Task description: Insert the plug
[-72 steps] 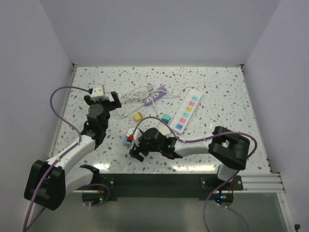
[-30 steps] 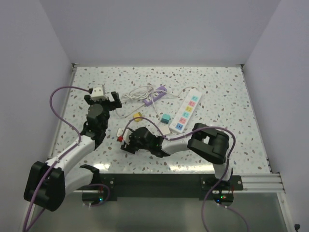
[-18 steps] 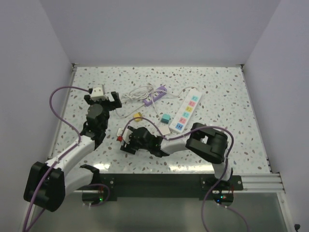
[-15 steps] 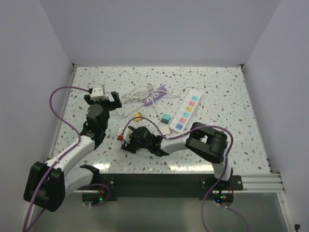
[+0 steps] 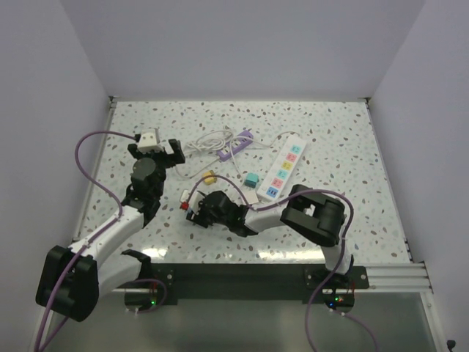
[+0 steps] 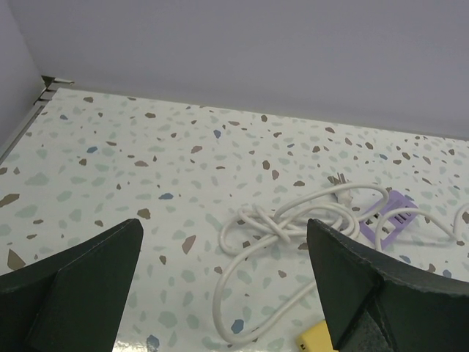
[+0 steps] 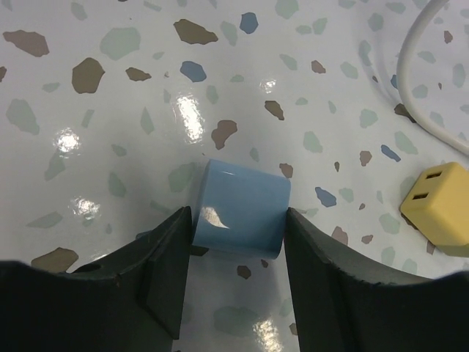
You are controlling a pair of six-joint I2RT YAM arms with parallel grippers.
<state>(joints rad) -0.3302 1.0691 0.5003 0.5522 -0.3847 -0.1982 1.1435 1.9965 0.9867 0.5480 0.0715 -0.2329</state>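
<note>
**Blue plug pinched in the right gripper, apart from the power strip**

The plug [image 7: 242,198] is a small, glossy, pale blue cube with rounded edges; its visible faces are plain. The right gripper [image 7: 236,224] has a finger pressed against each of its two sides, low over the speckled table [image 5: 344,147]. Whether the cube rests on the surface or hangs just above it I cannot tell. In the overhead view this spot is near the front, left of centre, and well apart from the power strip [image 5: 284,167].

The left gripper [image 6: 223,235] is spread wide with nothing between its fingers. It sits over the back-left part of the table.

Counted:
- One white power strip with a row of coloured sockets.
- Three cube plugs that can be told apart: the blue one, a yellow one [image 7: 438,205] with two slots in its face, near the blue one, and a teal one [image 5: 252,180] just left of the strip.
- One purple block [image 6: 388,220], on a loosely coiled white cord [image 6: 278,224].
</note>
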